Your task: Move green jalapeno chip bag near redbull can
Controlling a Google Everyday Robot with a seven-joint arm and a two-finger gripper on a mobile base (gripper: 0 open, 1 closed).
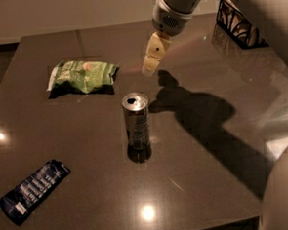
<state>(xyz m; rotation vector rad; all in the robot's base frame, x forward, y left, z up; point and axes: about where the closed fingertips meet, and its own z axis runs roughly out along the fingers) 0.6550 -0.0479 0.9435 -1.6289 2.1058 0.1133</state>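
I see the dark table [77,140] carrying everything. The green jalapeno chip bag [83,76] lies flat toward the far left, well apart from the redbull can [136,122], which stands upright near the middle, so the move is not yet done. My pincer [150,67] hangs in the air beyond the can, right of the bag, placed, I judge, for a reach leftward. It is released, not clenched.

my gripper [150,67] hangs above the table [90,198], my arm [176,7] cut off at the top edge; the black wire rack [236,28] partly hidden behind it.
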